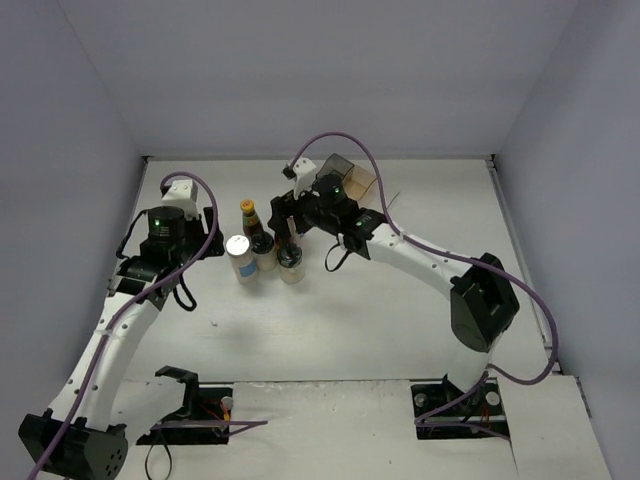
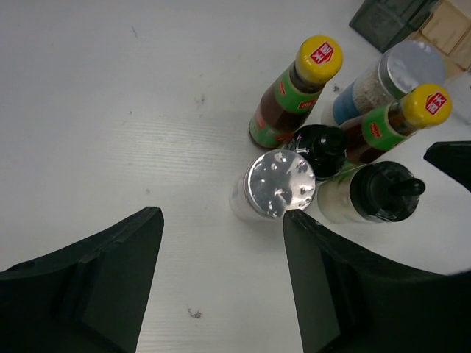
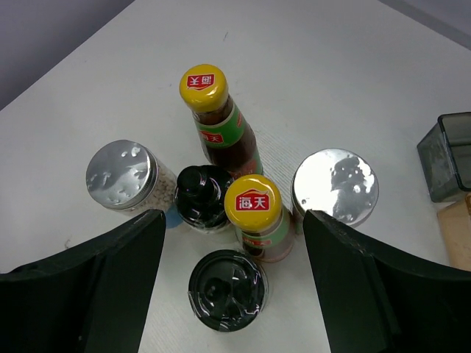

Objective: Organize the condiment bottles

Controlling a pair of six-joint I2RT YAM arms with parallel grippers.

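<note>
The left jaws are held spread over the desk point(image 2: 110, 110) beside a silver-lidded shaker point(image 2: 280, 184); the right jaws are spread above a yellow-capped sauce bottle point(image 3: 252, 206). Six condiment bottles point(image 1: 263, 247) are clustered upright on the desk.

The left gripper point(image 2: 221, 220) and right gripper point(image 3: 234, 220) are both pointing more sideways than down (jaws standing apart on each one).

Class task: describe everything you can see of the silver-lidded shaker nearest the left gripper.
The shaker stands upright on the white table, at the cluster's left edge. Its shiny metal lid has small holes; the clear body looks pale inside. A black-topped jar stands close behind; contact is unclear. The open left gripper hovers above, not holding it.
</note>
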